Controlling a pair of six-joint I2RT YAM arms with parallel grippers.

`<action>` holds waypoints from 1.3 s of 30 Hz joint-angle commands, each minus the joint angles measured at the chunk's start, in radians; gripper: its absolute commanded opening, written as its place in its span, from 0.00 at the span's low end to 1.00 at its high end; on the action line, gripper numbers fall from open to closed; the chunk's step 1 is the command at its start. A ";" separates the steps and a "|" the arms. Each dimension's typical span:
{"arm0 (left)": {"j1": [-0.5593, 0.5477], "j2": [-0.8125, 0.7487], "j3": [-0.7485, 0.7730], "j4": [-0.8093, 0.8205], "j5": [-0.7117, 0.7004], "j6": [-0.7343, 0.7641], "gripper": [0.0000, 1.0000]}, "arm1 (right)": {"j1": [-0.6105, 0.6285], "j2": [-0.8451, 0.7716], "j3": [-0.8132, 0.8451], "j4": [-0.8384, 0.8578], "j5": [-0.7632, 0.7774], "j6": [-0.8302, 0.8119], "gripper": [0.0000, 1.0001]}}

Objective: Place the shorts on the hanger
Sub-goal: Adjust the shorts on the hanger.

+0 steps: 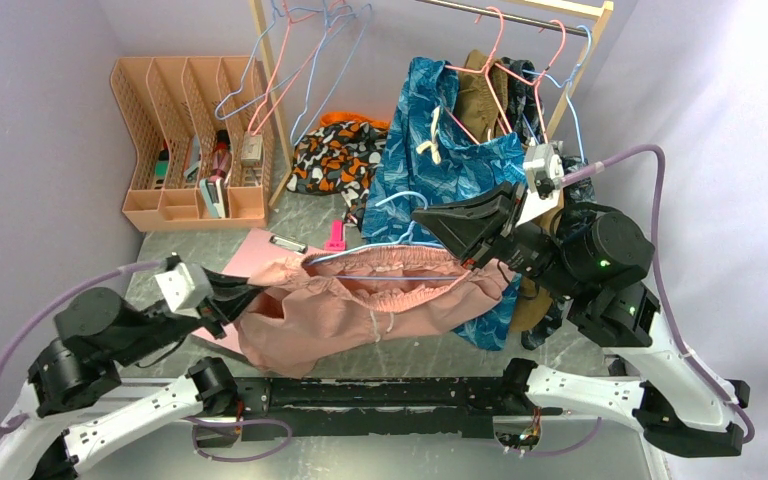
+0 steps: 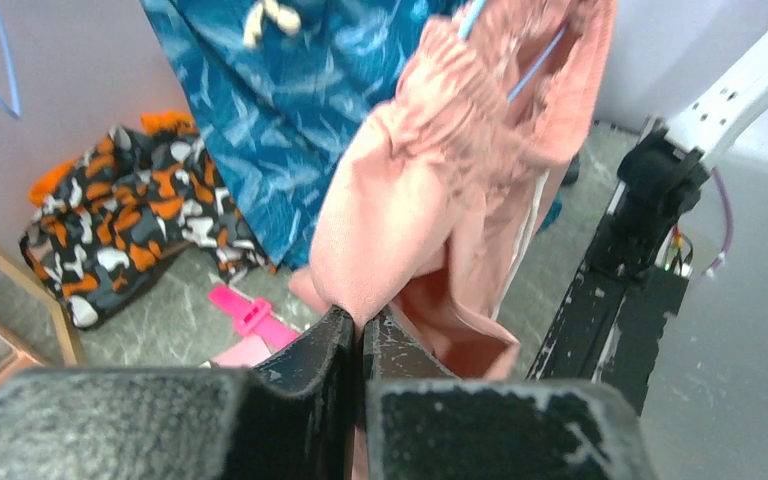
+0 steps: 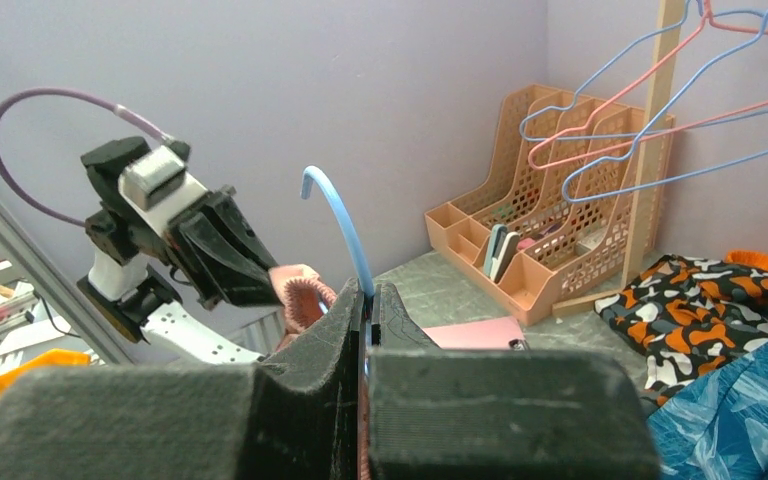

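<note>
Item: the shorts (image 1: pixel 350 320), slung between both claws, waistband partly threaded by the hanger (image 1: pixel 400 274). Left claw (image 2: pixel 362 325) is clamped on a fabric edge, right claw (image 3: pixel 368 300) on the hanger's neck. Risk: the waistband could be dragged off the wire by a sideways pull.

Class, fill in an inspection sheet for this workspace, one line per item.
Surface: grey marbled table, partly covered by cloth.
Job's things: pink shorts drape off the blue hanger, its wire inside their waistband.
Clutter: blue patterned garment, camouflage cloth, pink clipboard.
Grippers: left gripper shut on the shorts' fabric; right gripper shut on the hanger's neck.
Cables: lilac cable loops off each wrist.
Surroundings: peach file organiser, wooden rack with spare hangers, lilac walls.
</note>
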 commanded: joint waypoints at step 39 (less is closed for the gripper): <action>-0.002 0.462 0.449 0.079 0.302 0.147 0.91 | 0.000 0.067 0.050 0.017 -0.045 -0.027 0.00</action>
